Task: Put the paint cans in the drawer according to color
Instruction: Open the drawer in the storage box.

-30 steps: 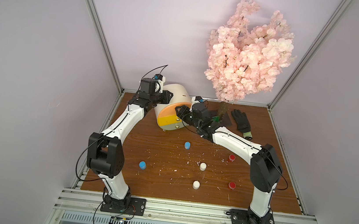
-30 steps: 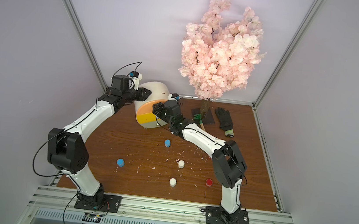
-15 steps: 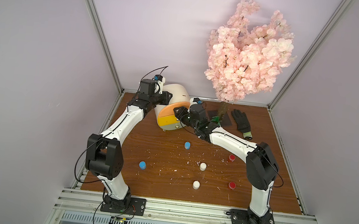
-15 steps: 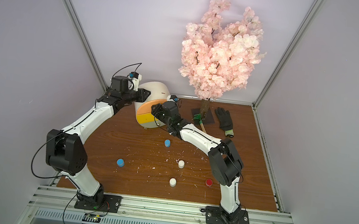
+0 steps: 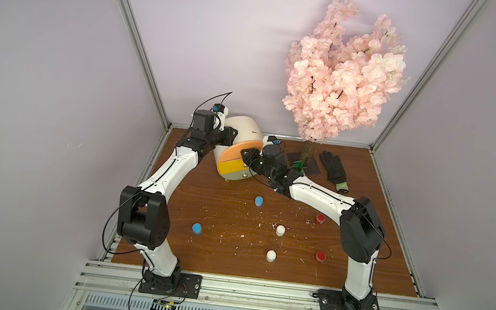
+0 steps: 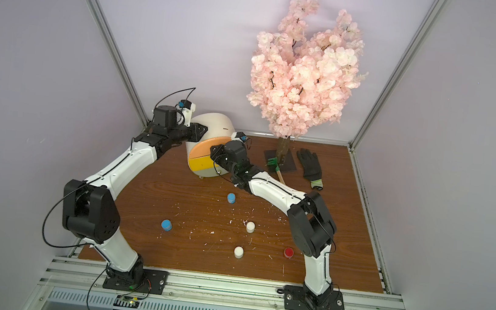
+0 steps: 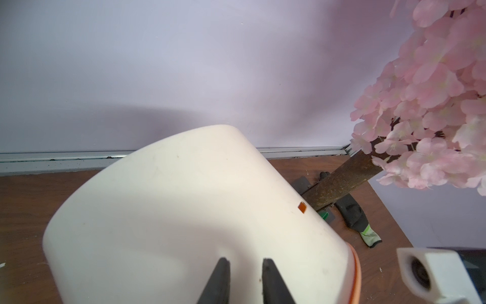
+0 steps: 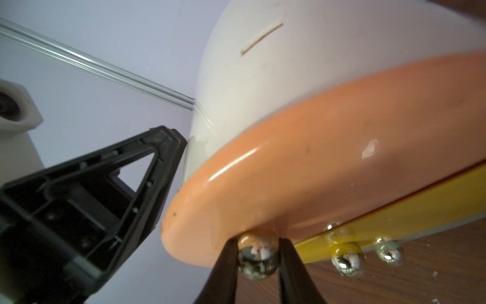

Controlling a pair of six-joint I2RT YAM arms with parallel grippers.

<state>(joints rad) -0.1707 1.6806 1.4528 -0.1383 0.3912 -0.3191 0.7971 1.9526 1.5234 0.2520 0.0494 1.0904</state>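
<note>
Right wrist view: the drawer (image 8: 302,79) faces my right gripper (image 8: 258,244), clamped on its peach front's knob (image 8: 259,260); I barely see the grey front (image 8: 434,228).

On my brown counter (image 5: 213,253) I see the drawer (image 5: 234,163) far back, six paint cans (image 5: 280,230) scattered nearer, and a black glove (image 5: 334,168) and a tree base (image 5: 313,168) far right.

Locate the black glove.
In both top views, the black glove lies on the wooden table, far right, beside the dark base plate of the blossom tree.

Both arms reach forward, left tool (image 7: 246,265) closed, right tool (image 8: 259,243) pinched on a knob (image 8: 259,259)
</note>
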